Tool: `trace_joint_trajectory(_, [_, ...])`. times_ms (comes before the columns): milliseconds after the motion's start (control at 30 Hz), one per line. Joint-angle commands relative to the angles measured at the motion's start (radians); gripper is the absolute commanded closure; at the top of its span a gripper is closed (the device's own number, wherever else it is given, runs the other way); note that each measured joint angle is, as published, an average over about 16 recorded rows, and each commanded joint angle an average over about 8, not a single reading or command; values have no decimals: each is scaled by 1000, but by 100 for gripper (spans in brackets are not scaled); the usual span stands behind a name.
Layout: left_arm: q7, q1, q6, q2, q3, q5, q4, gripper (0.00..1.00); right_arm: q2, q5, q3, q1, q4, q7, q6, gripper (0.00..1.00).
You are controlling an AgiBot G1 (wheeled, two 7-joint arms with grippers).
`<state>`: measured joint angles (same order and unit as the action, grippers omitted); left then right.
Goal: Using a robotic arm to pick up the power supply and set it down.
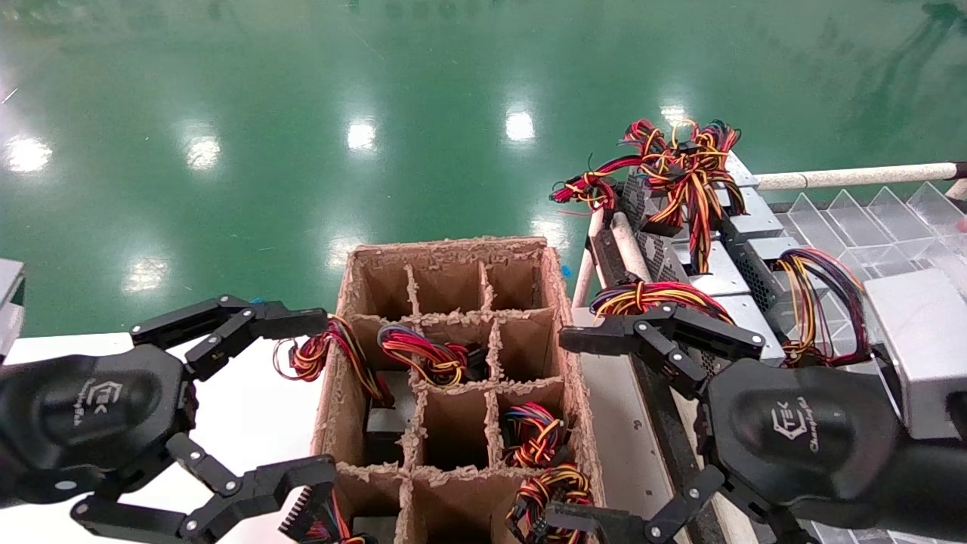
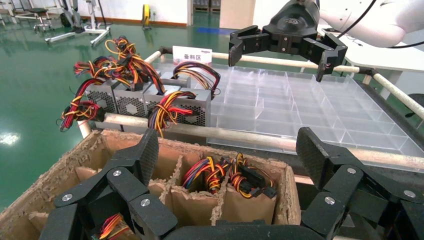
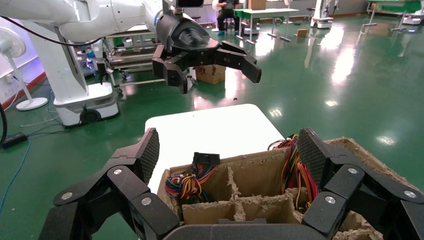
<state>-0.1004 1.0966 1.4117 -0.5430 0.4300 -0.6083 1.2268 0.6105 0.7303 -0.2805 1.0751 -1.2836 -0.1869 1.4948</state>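
1. Cardboard divider box [image 1: 453,363]: centre of the head view, coloured wire bundles in several cells.
2. Right gripper [image 1: 597,423]: lower right, fingers spread wide, holding nothing, beside the box's right wall.
3. Left gripper [image 1: 310,400]: lower left, fingers spread, empty, at the box's left wall.
4. Power supply [image 1: 725,283]: right of centre in a row of like units, just beyond the right gripper's upper finger, apart from it.

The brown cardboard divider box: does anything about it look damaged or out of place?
Yes. The brown cardboard divider box has torn, fuzzy rims along its walls and partitions. A bundle of red, yellow and purple wires spills over its left wall instead of staying inside a cell.
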Motion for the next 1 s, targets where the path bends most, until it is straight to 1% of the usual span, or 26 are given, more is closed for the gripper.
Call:
trace_joint_trajectory(33, [0, 0, 0, 0, 0, 0, 0, 0, 0, 0, 0, 0, 0, 0, 0, 0])
trace_joint_trajectory(533, [0, 0, 0, 0, 0, 0, 0, 0, 0, 0, 0, 0, 0, 0, 0, 0])
trace_joint_trajectory(567, [0, 0, 0, 0, 0, 0, 0, 7, 0, 0, 0, 0, 0, 0, 0, 0])
trace_joint_trajectory(800, [0, 0, 0, 0, 0, 0, 0, 94, 1, 3, -2, -1, 0, -1, 2, 0])
trace_joint_trajectory(833, [0, 0, 0, 0, 0, 0, 0, 100, 1, 6, -5, -1, 0, -1, 4, 0])
trace_joint_trajectory(1000, [0, 0, 0, 0, 0, 0, 0, 100, 18, 29, -29, -3, 12, 1, 21, 0])
